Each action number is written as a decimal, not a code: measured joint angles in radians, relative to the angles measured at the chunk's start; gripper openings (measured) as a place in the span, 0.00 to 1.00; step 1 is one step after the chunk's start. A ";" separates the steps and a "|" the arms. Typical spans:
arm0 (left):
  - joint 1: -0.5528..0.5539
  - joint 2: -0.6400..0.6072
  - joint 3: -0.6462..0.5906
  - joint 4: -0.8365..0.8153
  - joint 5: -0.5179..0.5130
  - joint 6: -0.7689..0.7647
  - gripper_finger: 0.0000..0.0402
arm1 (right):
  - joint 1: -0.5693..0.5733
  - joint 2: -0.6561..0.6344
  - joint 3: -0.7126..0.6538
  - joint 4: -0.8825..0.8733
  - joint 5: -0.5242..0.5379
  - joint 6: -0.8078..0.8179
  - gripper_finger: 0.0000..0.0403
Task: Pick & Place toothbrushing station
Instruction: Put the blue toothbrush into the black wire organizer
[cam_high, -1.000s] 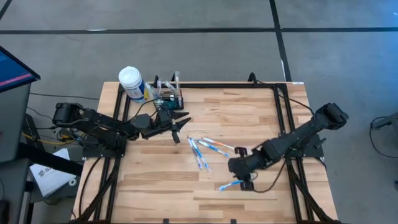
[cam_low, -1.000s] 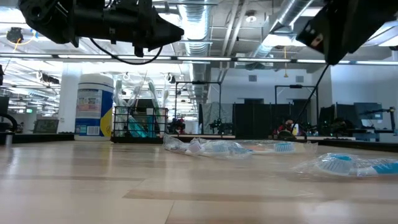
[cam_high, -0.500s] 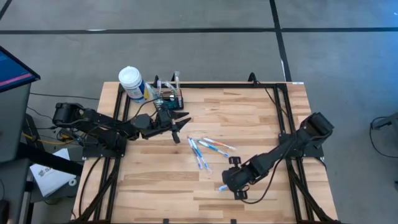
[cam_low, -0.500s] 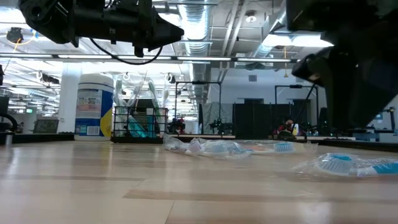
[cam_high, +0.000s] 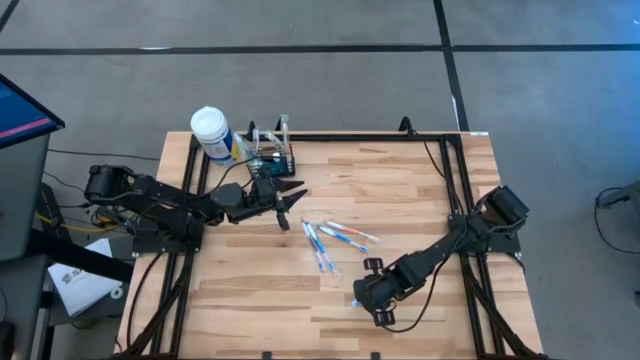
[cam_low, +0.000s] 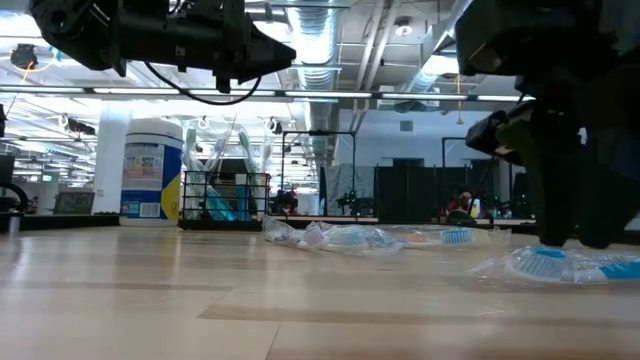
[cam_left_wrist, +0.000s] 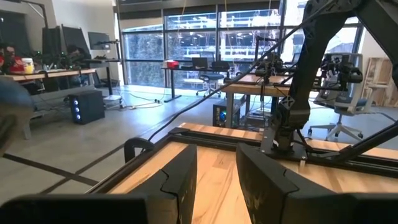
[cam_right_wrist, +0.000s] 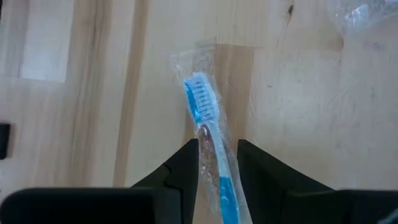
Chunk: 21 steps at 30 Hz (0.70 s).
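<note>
Now | right gripper (cam_right_wrist: 217, 163) narrowly parted, straddling wrapped toothbrush (cam_right_wrist: 210, 146) handle on surface (cam_right_wrist: 93, 93) | descend straight, pinch handle, not wrapper | left gripper (cam_left_wrist: 216, 180) narrowly parted, empty

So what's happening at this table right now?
The right gripper is down over a wrapped blue toothbrush lying near the front of the wooden table, its fingers open on either side of the handle, not yet closed on it. More wrapped toothbrushes lie loose mid-table. The left gripper hangs open beside the black wire caddy, which already holds some brushes and stands at the back next to a white-capped bottle.
</note>
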 joint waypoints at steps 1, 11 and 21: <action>0.000 0.000 0.000 -0.001 0.000 0.000 0.26 | 0.000 0.000 0.000 -0.002 0.000 0.000 0.25; 0.000 0.000 0.000 -0.005 0.000 0.000 0.26 | 0.001 0.000 -0.020 0.030 0.019 0.002 0.25; 0.000 0.000 0.000 -0.006 0.000 0.000 0.26 | 0.011 0.086 -0.008 0.042 0.029 0.002 0.25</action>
